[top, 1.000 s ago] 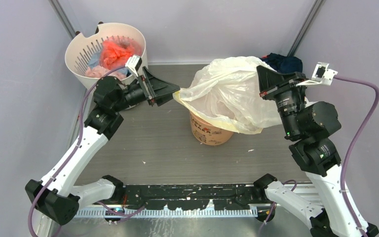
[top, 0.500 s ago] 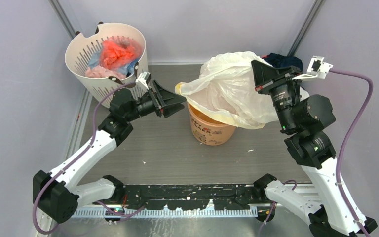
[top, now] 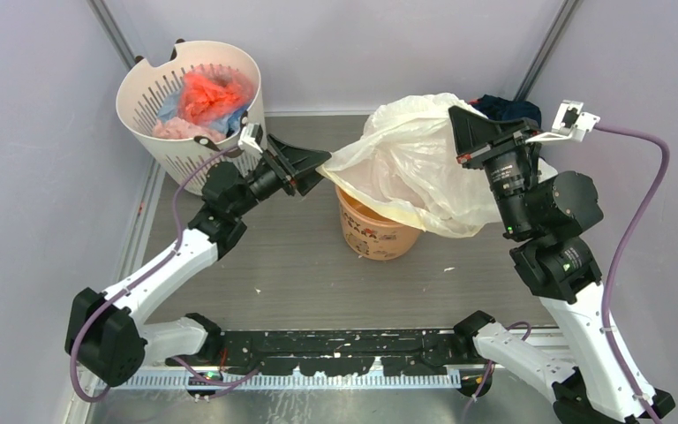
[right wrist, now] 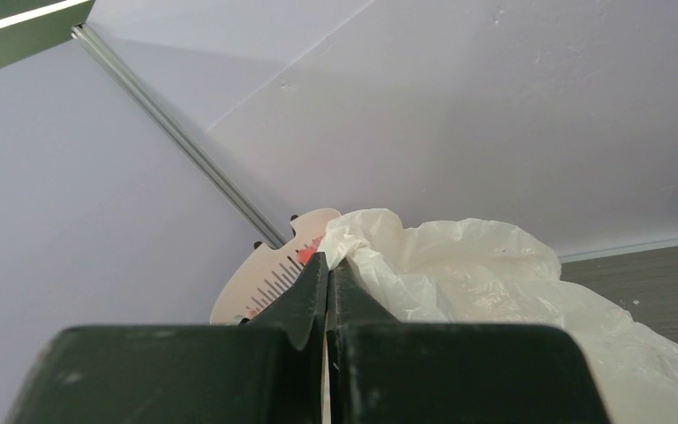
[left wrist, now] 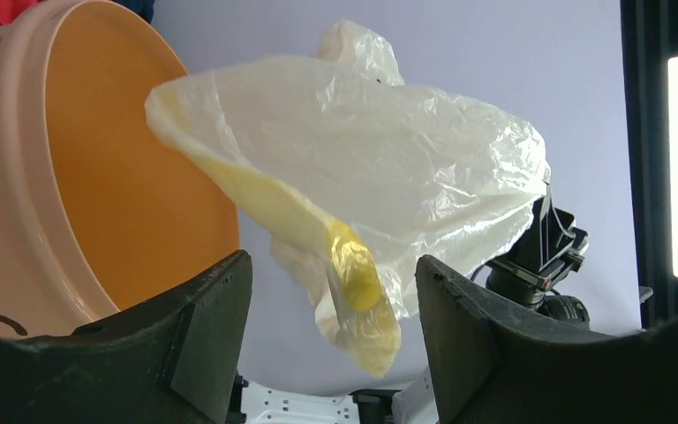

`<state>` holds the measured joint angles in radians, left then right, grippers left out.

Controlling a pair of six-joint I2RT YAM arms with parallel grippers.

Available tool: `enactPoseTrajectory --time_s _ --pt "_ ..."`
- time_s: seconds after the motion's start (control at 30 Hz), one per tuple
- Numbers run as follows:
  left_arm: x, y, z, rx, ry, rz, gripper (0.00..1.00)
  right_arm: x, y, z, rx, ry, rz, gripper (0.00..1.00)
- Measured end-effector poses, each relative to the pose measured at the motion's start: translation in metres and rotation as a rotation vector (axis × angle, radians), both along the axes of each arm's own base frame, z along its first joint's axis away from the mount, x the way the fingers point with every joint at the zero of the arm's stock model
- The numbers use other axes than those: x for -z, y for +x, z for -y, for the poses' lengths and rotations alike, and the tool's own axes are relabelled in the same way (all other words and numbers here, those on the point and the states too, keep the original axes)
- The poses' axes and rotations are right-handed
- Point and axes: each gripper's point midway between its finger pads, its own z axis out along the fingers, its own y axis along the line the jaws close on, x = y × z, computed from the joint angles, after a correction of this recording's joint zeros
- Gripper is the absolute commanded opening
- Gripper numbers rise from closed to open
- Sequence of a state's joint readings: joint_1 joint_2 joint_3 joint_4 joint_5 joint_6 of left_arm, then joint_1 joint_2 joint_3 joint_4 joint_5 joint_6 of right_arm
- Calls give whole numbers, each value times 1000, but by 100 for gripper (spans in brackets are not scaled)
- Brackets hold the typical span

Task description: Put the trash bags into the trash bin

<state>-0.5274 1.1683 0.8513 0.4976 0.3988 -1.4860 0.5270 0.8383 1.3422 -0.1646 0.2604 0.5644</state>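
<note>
The trash bag [top: 415, 163] (thin, wrinkly, pale-yellow film) is hanging above the trash bin [top: 375, 234], its lower folds covering the bin's back and right rim; whether any film reaches inside cannot be told. The right gripper [top: 455, 113], up and to the right of the bin, is pinching the bag's top edge between closed jaws. The left gripper [left wrist: 331, 283], just left of the bin, is standing wide apart, with the bag's drooping corner dangling between its fingers but not clamped. The bin is standing upright on a grey wood-grain table [top: 274, 265] dotted with a few white specks [top: 448, 268] in front of it. Pale lilac walls [top: 362, 44] are closing in the space. Behind the bin to the left, a white slotted basket [top: 163, 146] is holding red, pink and blue bundles [top: 207, 93]; behind it to the right, a navy cloth heap [top: 508, 110] is peeking out.
</note>
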Motion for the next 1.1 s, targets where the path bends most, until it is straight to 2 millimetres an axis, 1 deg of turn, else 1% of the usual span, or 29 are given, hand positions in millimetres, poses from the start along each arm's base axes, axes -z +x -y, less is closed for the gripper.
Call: enactPoseTrajectory --time_s 0.07,0.17,0.37,0.47,0.5,0.53,0.6,0.7,0.73,0.9,1.1 --pt "2 3 4 -5 -5 -4 68 -2 -1 0 -4 8 5 1" --pt "5 5 15 9 -5 -9 66 -3 0 -2 -9 16 6 1" --pt "8 3 38 49 -7 -14 63 0 6 -7 -18 14 -2 1" --pt "7 2 43 56 -11 -11 61 0 8 -8 -19 15 -5 1" --pt "6 1 43 56 -13 -10 58 1 9 -9 -19 16 -7 1" --pt "5 2 43 53 -16 -7 52 1 9 -9 -21 17 -6 1" --pt "1 3 43 45 -25 -1 26 2 11 -11 -24 18 -12 1" --pt "-4 6 43 37 -38 5 2 5 12 -12 -28 17 -18 1" --pt "-6 7 43 37 -45 0 0 5 12 -12 -28 16 -19 1" --pt "-5 9 46 43 -51 -6 0 5 11 -9 -17 16 -19 1" --pt "-8 6 46 58 -43 -2 0 7 6 3 29 1 -22 1"
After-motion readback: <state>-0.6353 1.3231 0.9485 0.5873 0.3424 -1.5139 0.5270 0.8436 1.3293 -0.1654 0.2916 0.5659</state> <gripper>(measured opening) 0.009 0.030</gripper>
